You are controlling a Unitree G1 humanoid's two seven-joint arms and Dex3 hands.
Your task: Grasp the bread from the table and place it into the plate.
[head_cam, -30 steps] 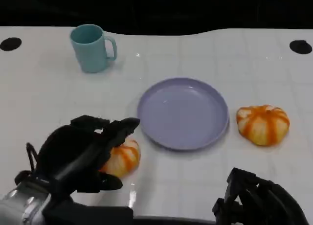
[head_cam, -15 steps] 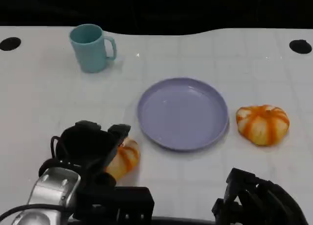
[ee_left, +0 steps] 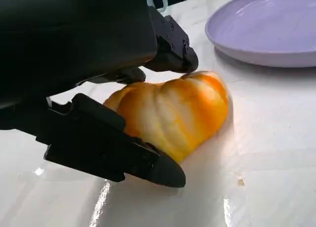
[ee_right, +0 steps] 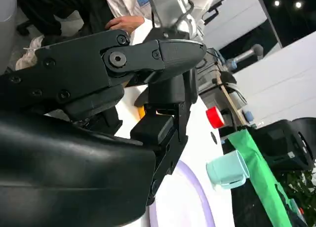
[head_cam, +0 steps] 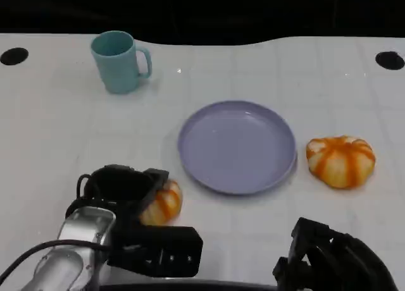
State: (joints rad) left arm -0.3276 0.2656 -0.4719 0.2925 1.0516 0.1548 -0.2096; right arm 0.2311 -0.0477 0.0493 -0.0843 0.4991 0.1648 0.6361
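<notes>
Lavender plate (head_cam: 237, 145) at the middle of the white table (head_cam: 57, 133), shallow, nothing in it. Teal mug (head_cam: 119, 61) well apart at the far left, handle to the right, upright; inside not visible enough to tell contents. One orange-and-white striped bread bun (head_cam: 163, 202) on the tabletop just beside the plate's near-left rim, not touching it. Left hand (head_cam: 123, 190) open over that bun, black fingers (ee_left: 170, 47) curled across its top and another digit low along its side in the left wrist view, bun between them but not yet gripped and resting on the table. A second striped bun (head_cam: 340, 160) just off the plate's right rim, untouched. Right hand (head_cam: 329, 262) low at the near right edge, fingers drawn in together, nothing in them.
</notes>
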